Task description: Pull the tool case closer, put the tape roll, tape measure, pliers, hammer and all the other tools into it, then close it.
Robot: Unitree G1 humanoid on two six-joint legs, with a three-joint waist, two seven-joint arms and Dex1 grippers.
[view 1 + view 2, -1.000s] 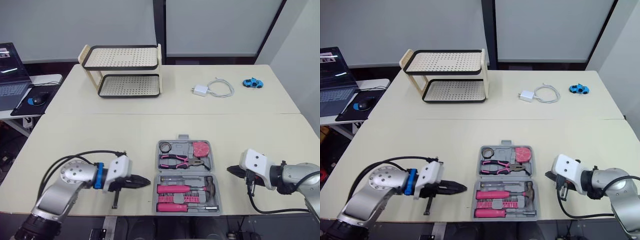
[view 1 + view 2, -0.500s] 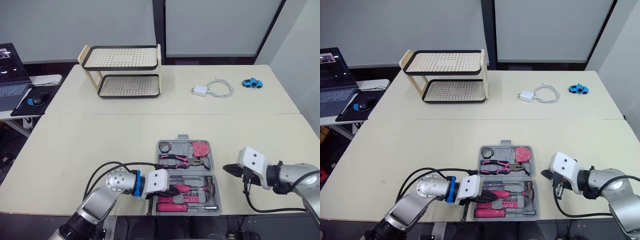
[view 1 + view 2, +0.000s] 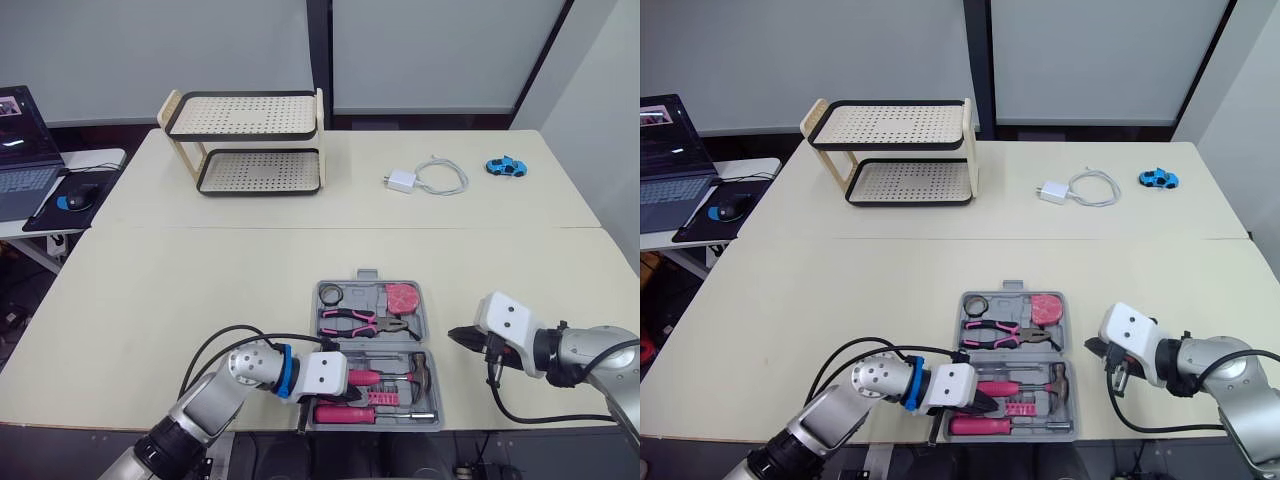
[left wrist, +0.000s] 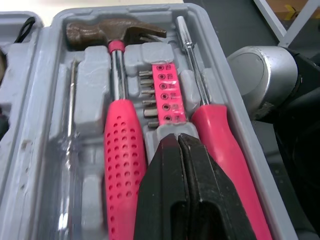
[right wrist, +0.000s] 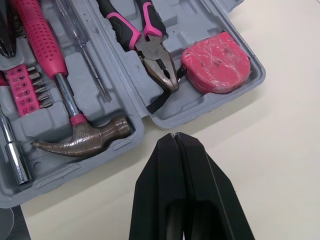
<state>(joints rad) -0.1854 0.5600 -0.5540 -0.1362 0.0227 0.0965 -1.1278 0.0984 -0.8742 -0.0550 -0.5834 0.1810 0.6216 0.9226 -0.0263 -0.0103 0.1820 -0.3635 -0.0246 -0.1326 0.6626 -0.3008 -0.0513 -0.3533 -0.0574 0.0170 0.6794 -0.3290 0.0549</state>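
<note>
The grey tool case [image 3: 365, 298] lies open near the table's front edge. Its far half holds the tape roll [image 3: 331, 294], the pink tape measure [image 3: 402, 297] and the pliers [image 3: 355, 322]. The near half holds the hammer [image 4: 112, 31], a pink bit holder [image 4: 167, 92] and a pink-handled screwdriver [image 4: 222, 150]. My left gripper [image 3: 356, 385] is shut and empty, low over the near half, with its tips [image 4: 176, 136] between the hammer handle and the screwdriver handle. My right gripper [image 3: 455, 335] is shut and empty over bare table, just right of the case, by the hammer head [image 5: 82, 135].
A two-tier perforated rack [image 3: 250, 140] stands at the back left. A white charger with cable [image 3: 425, 178] and a blue toy car [image 3: 505, 166] lie at the back right. A laptop [image 3: 15, 150] and a mouse [image 3: 78, 196] sit on a side table to the left.
My left gripper swung right from the table beside the case to over its near half, then a little further in. The right gripper has barely moved.
</note>
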